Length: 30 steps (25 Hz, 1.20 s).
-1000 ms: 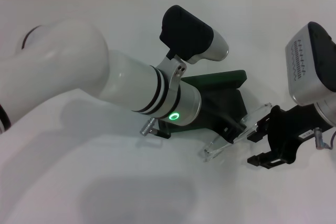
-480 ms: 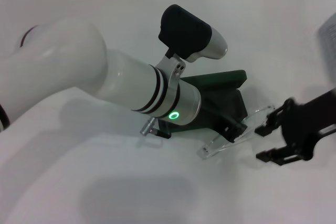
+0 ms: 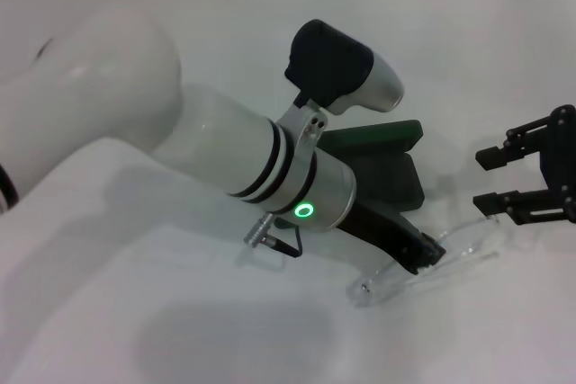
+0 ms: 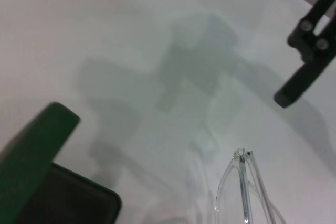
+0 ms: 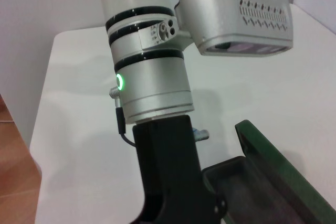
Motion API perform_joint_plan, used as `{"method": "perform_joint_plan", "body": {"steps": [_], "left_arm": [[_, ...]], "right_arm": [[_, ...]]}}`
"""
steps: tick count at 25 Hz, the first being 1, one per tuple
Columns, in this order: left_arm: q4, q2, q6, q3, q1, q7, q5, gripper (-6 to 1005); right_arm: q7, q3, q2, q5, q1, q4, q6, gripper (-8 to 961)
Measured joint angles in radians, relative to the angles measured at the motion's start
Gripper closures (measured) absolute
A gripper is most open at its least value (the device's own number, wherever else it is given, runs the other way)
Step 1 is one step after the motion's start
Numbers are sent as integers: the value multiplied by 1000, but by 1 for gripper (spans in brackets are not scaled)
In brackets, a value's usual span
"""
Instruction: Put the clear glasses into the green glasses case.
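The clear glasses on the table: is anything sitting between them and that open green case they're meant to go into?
No separate object does. The clear glasses lie just in front of the open green glasses case, and the left gripper reaches down over the gap between them. The right gripper hangs open off to the side.

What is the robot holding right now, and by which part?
The left gripper holds the clear glasses near the middle of the frame, beside the open green glasses case. The right gripper is open, empty, and apart from them.

Left hand (image 3: 423, 254) low, right hand (image 3: 511, 179) spread
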Motion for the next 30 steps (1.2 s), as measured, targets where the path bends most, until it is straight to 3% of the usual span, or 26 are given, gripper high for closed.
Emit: {"method": "perform_joint_plan", "body": {"steps": [5, 14, 25, 30], "left_arm": [[-14, -1, 63, -16, -10, 18, -42, 906], [-172, -4, 91, -30, -80, 33, -92, 897], [-219, -1, 105, -51, -122, 32, -119, 886], [-242, -2, 101, -99, -122, 38, -122, 702]], "right_arm": [[-6, 1, 0, 1, -2, 3, -2, 424], [-12, -8, 3, 1, -10, 8, -3, 423], [-13, -17, 3, 2, -11, 23, -3, 423], [-13, -37, 4, 2, -10, 28, 2, 423]]}}
